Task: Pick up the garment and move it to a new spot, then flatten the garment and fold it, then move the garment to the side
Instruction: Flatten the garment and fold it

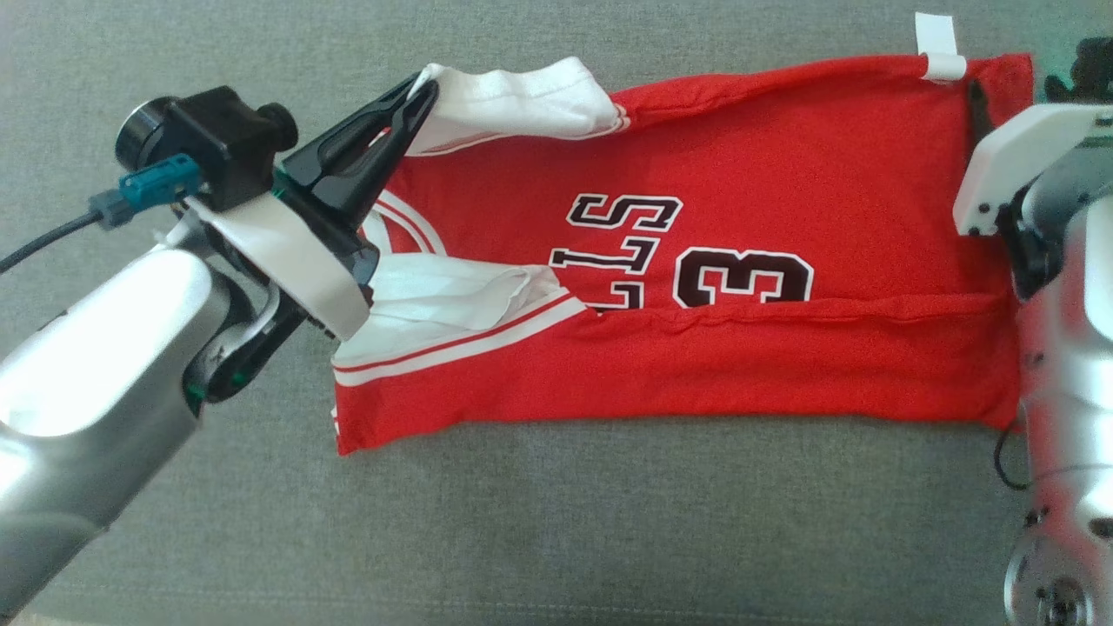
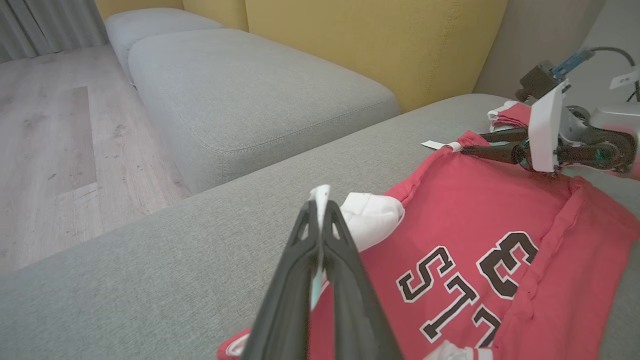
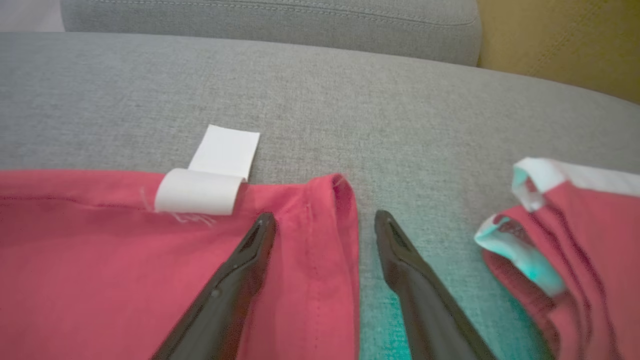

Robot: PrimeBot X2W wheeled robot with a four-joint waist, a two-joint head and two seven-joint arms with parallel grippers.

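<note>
Red garment [image 1: 739, 156] — white trim [image 1: 522, 100], black-and-white lettering [image 1: 743, 278], grey cushion [image 1: 556, 522]

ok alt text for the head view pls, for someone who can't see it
The left gripper, shut, pinches a white sleeve of a red jersey lying partly folded on a grey cushion. The right arm is at the jersey's other end, near a white tag.

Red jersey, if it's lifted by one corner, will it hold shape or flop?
Probably flops: on the red jersey, a white flap drapes from the left gripper, jaws shut. Likely light, since the thin cloth lies in soft folds. It could drag on the grey cushion.
</note>
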